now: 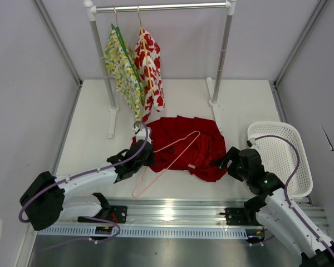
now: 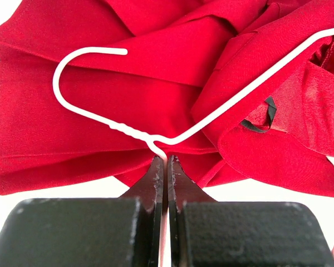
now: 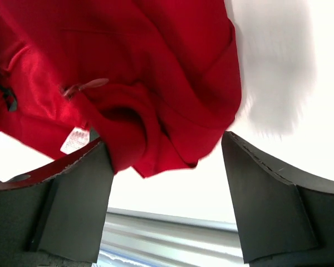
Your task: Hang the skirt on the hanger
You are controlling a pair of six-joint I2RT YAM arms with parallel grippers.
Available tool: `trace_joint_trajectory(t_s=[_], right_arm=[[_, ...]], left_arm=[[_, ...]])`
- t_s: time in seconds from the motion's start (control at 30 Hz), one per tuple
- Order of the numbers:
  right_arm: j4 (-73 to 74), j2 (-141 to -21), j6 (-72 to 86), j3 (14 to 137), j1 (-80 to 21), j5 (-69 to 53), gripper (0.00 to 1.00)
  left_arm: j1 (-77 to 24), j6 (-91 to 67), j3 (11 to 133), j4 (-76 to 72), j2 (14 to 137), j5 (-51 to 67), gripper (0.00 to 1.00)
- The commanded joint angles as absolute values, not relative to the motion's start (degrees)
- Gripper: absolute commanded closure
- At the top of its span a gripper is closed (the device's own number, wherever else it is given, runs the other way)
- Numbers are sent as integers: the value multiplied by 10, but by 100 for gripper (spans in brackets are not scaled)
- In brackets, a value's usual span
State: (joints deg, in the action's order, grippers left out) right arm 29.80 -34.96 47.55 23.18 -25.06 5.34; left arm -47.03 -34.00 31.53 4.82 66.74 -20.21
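The deep-red skirt [image 1: 203,146] lies crumpled on the white table in the middle of the top view. Across it lies the pale pink wire hanger [image 1: 178,141]. My left gripper [image 1: 142,153] sits at the skirt's left edge. In the left wrist view the left gripper [image 2: 167,161] is shut on the hanger [image 2: 128,129] just below its twisted neck, with the hook curving left over the skirt [image 2: 156,72]. My right gripper [image 1: 225,161] stands open at the skirt's right edge. Seen from the right wrist, a corner of the skirt [image 3: 128,72] hangs loose between its wide fingers [image 3: 166,142].
A clothes rack [image 1: 161,7] stands at the back with a yellow-green floral garment [image 1: 122,69] and a white garment with red flowers [image 1: 149,67]. A white basket [image 1: 281,158] sits at the right. A metal rail [image 1: 172,214] runs along the near edge.
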Motion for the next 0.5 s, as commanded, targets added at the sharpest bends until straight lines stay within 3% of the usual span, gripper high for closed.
trace_joint_trajectory(t_s=[0.0,0.13,0.47], right_arm=[[379,-309,491,292,-281,133,22],[402,-320,491,350,-330,171,34],[387,-483,461,484,-498,280,47]], left_arm=[[-481,-332,324,25,658,-198,100],[-495,-321,332,21,650,-195,100],[-531,-288,367,26,655,-191,100]])
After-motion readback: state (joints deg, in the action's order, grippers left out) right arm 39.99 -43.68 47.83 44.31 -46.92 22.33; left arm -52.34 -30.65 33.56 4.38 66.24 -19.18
